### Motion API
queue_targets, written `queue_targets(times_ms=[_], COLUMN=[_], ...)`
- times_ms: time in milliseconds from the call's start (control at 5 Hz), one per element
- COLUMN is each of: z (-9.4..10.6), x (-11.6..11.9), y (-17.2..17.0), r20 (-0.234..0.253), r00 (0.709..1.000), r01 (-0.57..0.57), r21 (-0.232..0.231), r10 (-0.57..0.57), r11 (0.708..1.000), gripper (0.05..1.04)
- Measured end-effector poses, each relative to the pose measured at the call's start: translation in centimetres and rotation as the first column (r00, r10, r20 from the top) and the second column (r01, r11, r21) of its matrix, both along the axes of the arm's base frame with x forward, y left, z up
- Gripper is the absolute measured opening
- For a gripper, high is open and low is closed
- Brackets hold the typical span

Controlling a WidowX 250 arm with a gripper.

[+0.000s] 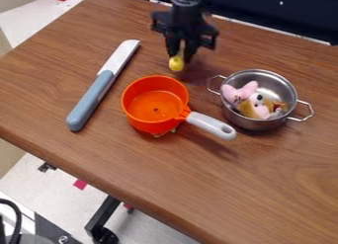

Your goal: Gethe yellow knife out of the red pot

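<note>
Black fingers pinch the round-ended yellow knife above wood-grained table.

Steel pot and orange pot crowd the pincer's near side

Bare wood of the table runs behind the gripper and out to both sides of it. Just in front, toward the camera, stands the orange pot, its grey handle slanting toward the lower right and blocking the near end of the narrow gap beside the steel pot. That pot bars the front right. A large knife lies flat to the left, with an open wooden lane before it.
</note>
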State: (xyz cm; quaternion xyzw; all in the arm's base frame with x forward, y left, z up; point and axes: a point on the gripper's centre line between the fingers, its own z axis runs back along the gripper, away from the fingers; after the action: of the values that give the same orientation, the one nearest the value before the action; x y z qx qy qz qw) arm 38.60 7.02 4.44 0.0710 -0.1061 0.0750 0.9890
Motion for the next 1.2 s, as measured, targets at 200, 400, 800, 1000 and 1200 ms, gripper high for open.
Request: queue_targets(times_ms=[200, 400, 800, 1000, 1200], z=[-0.17, -0.77, -0.5, 0.05, 0.23], x=[-0.41, -1.07, -0.77, -0.76, -1.2], y=[-0.04, -0.28, 0.04, 0.16, 0.36], r20=[-0.024, -0.042, -0.071, -0.087, -0.117], r00=[1.0, 0.999, 0.996, 0.994, 0.99], r01=[0.005, -0.03, -0.053, -0.066, -0.09], r21=[-0.001, -0.009, -0.033, -0.068, -0.102], r10=[-0.005, 0.029, 0.051, 0.06, 0.078], r11=[1.0, 1.0, 0.998, 0.995, 0.991], gripper=[0.282, 0.282, 0.624, 0.91, 1.002])
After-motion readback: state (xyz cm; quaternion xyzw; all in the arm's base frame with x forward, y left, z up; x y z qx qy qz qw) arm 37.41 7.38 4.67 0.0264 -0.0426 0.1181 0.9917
